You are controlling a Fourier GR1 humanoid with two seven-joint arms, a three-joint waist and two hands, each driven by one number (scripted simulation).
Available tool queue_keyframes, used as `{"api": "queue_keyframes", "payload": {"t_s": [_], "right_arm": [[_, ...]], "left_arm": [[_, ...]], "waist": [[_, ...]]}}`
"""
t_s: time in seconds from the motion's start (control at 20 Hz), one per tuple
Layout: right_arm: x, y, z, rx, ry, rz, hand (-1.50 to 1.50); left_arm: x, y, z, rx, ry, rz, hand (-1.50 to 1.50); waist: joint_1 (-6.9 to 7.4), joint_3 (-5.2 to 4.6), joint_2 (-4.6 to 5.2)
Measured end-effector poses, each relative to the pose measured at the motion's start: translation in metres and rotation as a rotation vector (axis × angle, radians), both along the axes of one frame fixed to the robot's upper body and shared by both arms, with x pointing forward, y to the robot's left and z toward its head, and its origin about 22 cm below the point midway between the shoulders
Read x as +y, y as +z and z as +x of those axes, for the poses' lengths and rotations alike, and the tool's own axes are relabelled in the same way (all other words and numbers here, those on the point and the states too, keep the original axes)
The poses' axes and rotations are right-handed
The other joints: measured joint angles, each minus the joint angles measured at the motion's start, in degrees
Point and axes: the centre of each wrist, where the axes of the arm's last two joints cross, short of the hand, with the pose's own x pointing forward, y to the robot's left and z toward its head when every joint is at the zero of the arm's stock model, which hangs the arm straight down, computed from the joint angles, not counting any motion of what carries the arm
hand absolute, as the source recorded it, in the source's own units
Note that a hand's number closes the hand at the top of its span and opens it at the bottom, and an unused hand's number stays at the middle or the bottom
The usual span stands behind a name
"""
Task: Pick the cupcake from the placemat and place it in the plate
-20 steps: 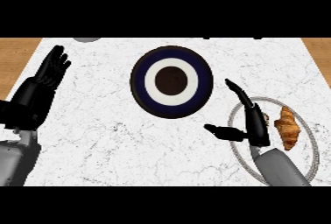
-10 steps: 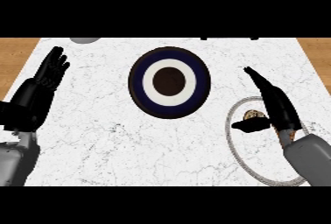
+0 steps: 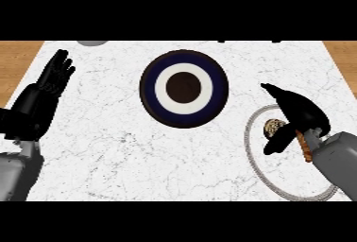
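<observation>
White marble desk carries the dark blue plate at its middle and a round placemat at right, where the cupcake sits between the spread fingers and thumb of the right hand, while the left hand rests open at the left edge.

the right hand has swung to its own right, farther over the placemat. a second ago the cupcake lay in plain sight just right of the hand. now it sits under the palm, only a pale bit showing between thumb and fingers and a brown edge by the wrist. the fingers, straight half a second ago, arch over it. the forearm now covers the placemat's right side.
</observation>
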Motion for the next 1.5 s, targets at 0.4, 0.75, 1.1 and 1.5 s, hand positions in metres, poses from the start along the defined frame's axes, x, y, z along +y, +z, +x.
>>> {"api": "queue_keyframes", "payload": {"t_s": [0.4, 0.75, 1.1, 1.5], "right_arm": [[0.003, -0.003, 0.006, 0.085, -0.058, -0.115, -1.5], [-0.009, -0.028, 0.007, 0.155, -0.118, -0.207, -1.5], [-0.022, -0.055, 0.014, 0.202, -0.137, -0.208, -1.5], [-0.032, -0.092, 0.014, 0.256, -0.138, -0.203, -1.5]], "left_arm": [[0.0, -0.002, -0.004, -0.002, -0.003, -0.003, 0.0], [-0.005, 0.005, 0.003, -0.012, -0.002, 0.001, 0.0], [-0.004, 0.006, 0.003, -0.008, -0.001, 0.002, 0.0], [-0.004, 0.0, -0.01, -0.006, -0.008, -0.006, 0.0]], "waist": [[0.2, 0.15, 0.2], [0.14, 0.19, 0.26], [0.28, 0.2, 0.3], [0.4, 0.2, 0.28]]}}
